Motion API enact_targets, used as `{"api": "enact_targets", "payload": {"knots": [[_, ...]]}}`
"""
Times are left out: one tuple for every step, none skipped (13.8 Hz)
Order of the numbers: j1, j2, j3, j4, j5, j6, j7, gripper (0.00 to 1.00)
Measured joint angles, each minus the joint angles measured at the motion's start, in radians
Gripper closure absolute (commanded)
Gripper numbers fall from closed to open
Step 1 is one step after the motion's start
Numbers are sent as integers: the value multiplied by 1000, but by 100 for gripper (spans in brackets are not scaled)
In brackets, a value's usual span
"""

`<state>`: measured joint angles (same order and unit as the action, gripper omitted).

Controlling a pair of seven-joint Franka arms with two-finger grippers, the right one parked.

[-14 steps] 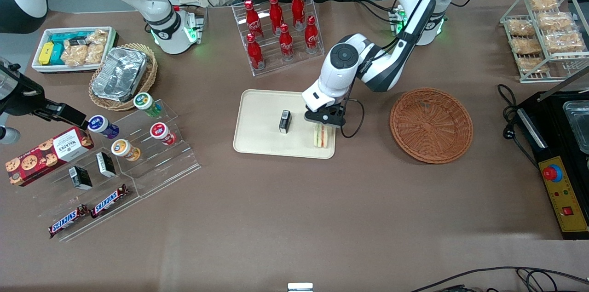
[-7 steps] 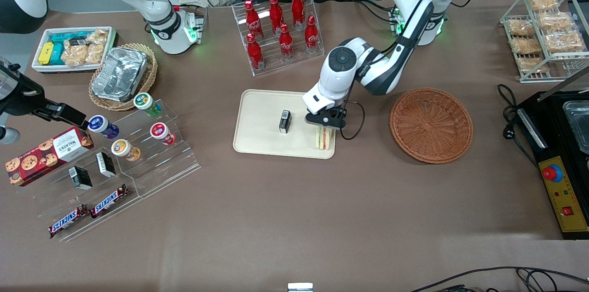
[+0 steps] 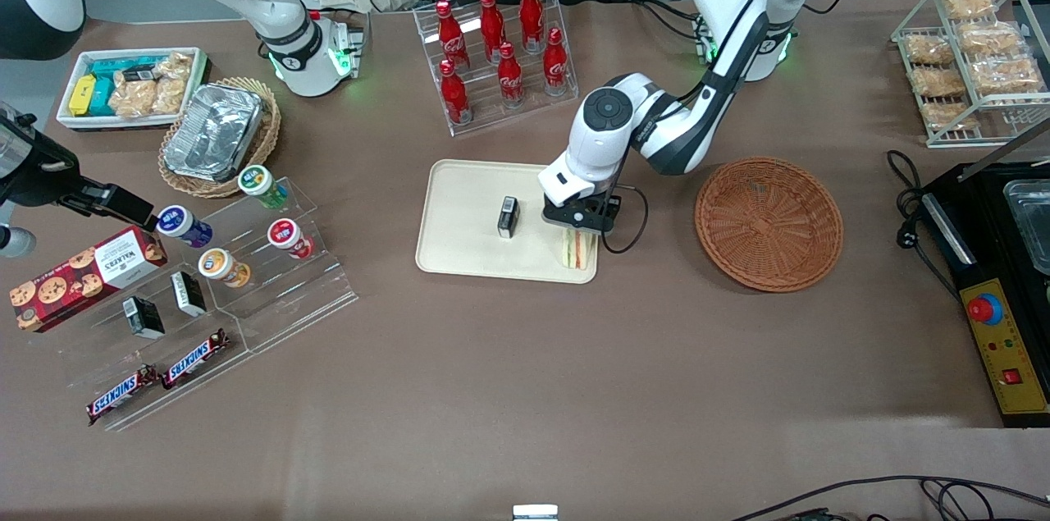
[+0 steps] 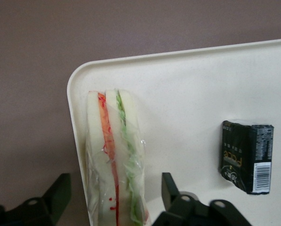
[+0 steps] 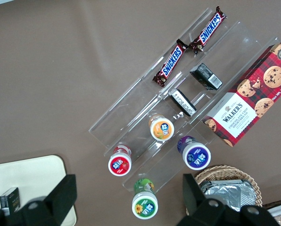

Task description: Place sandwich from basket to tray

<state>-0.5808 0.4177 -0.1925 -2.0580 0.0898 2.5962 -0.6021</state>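
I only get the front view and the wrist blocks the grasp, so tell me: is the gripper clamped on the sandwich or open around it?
Observer: Open. In the left wrist view the gripper straddles the sandwich, and both fingers show a gap to it.
Operator: Is it inside the tray rim?
Observer: Yes, standing on edge in a corner of the tray, right beside the rim.
Operator: Is it wrapped?
Observer: Yes, in clear film.

Pale sandwich (image 4: 114,160) w/ red, orange & green layers on cream tray (image 4: 187,84); reddish-brown woven basket (image 3: 769,223); black pincer (image 4: 114,200).
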Motion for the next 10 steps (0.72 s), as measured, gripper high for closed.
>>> {"api": "enact_targets", "payload": {"knots": [[0, -7, 1, 6, 0, -3, 0, 1], [0, -25, 2, 14, 1, -23, 0, 1], [1, -53, 3, 25, 1, -68, 0, 1], [4, -90, 5, 39, 1, -122, -1, 1], [14, -134, 8, 54, 1, -175, -2, 1], [32, -182, 10, 66, 1, -224, -2, 1], [59, -228, 11, 74, 1, -264, -2, 1], [89, -269, 12, 76, 1, -292, -2, 1], [121, -305, 12, 76, 1, -314, 2, 1], [151, -333, 12, 76, -4, -328, 14, 1]]}}
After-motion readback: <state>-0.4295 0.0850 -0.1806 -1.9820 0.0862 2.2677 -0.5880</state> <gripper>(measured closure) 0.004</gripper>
